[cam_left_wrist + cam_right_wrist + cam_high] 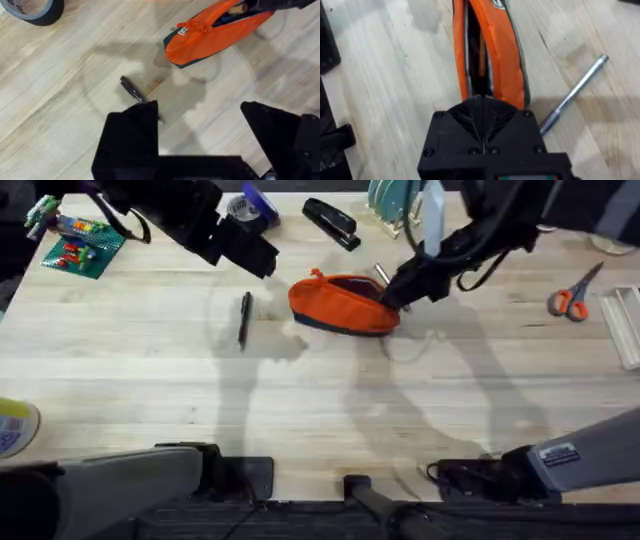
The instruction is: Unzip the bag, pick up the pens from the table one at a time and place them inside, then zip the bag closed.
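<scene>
Right hand point(483, 107) pinched at bag point(492, 45) zip

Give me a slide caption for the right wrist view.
Right end effector closed at the open orange bag's zip end, silver pen lying beside it on the table.

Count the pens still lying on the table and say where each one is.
2. The black pen lies on the table left of the bag. The silvery pen lies right behind the bag. The open bag may hide others.
</scene>
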